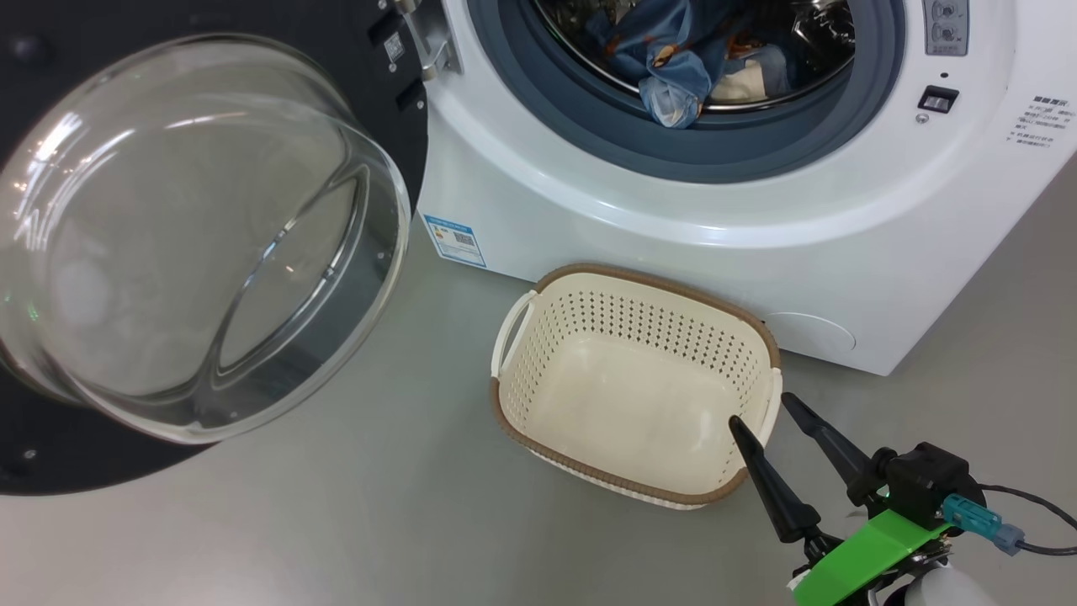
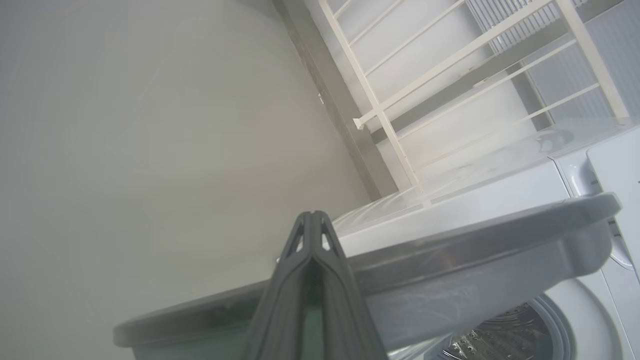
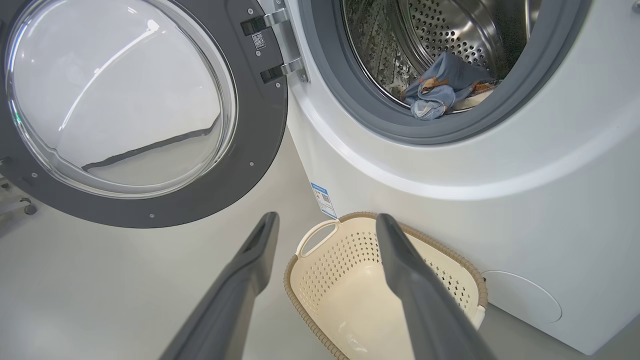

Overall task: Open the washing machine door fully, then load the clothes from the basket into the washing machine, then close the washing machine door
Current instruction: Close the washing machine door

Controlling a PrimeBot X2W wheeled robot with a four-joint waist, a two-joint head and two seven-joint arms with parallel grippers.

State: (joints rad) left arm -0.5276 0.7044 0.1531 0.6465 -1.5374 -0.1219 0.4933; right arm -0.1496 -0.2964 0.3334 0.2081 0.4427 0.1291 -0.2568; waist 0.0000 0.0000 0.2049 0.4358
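Note:
The washing machine door (image 1: 193, 236) stands swung open at the left, its glass bowl bulging toward me. Blue printed clothes (image 1: 681, 59) lie inside the drum of the white washing machine (image 1: 673, 244). The cream basket (image 1: 623, 328) sits on the floor before the machine with nothing in it. My right gripper (image 1: 760, 410) hovers open at the basket's near right corner, holding nothing. In the right wrist view the right gripper (image 3: 325, 222) frames the basket (image 3: 340, 265), with the door (image 3: 125, 100) and clothes (image 3: 440, 90) above. My left gripper (image 2: 312, 220) is shut, empty, beside the door's grey edge (image 2: 475, 240).
Grey floor (image 1: 379, 522) spreads around the basket. A blue label sticker (image 1: 454, 240) marks the machine's lower left front. A white rail rack (image 2: 450, 75) stands above the machine's top in the left wrist view. A cable (image 1: 1035, 522) trails from my right wrist.

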